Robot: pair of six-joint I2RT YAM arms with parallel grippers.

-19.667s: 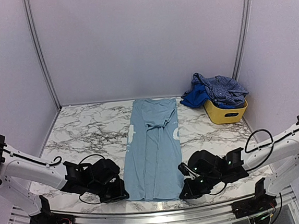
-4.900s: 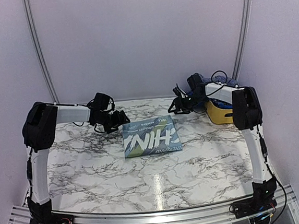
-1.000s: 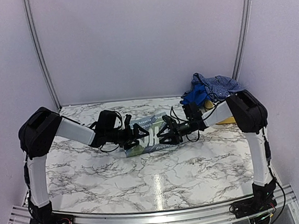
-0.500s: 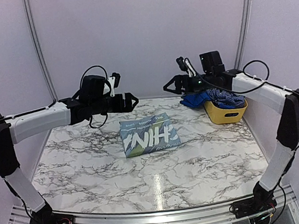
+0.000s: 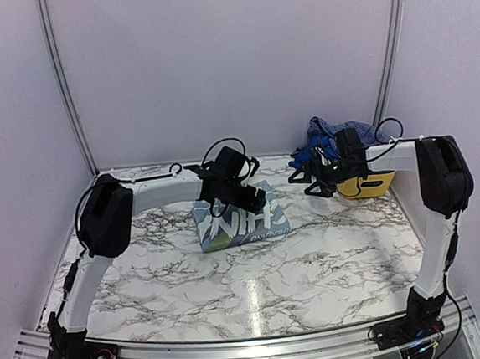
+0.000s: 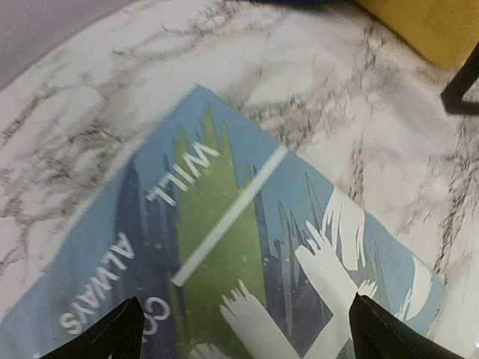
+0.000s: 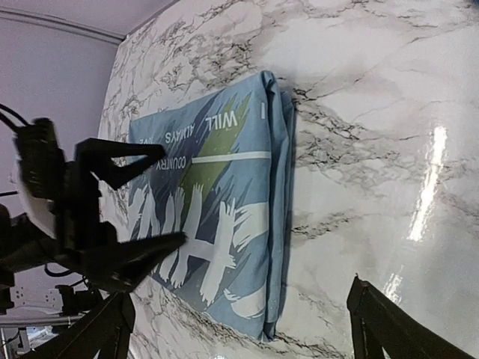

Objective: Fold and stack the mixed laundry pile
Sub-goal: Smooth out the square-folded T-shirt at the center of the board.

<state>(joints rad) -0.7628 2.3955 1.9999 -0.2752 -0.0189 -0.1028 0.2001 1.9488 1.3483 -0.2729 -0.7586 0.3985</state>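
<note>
While the folded sky-blue T-shirt (image 5: 242,223) lies flat mid-frame on the tabletop (image 5: 146,263), left fingers (image 5: 257,198) are spread wide right above it, empty. Right fingers (image 5: 308,189) gape too, empty, beside the yellow basket (image 5: 371,186) holding the other laundry (image 5: 345,132), centre-right.

Sky-blue T-shirt (image 6: 224,224), white print "WILL", "ALWAYS", "COUNTRY" (larger letters unclear)

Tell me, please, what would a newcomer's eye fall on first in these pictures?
The folded sky-blue T-shirt, with its bold white and green print, lies in the middle of the marble table, and the left gripper is open above it. At the far right corner a yellow basket holds the heaped blue laundry pile, with the right gripper open between basket and shirt.
</note>
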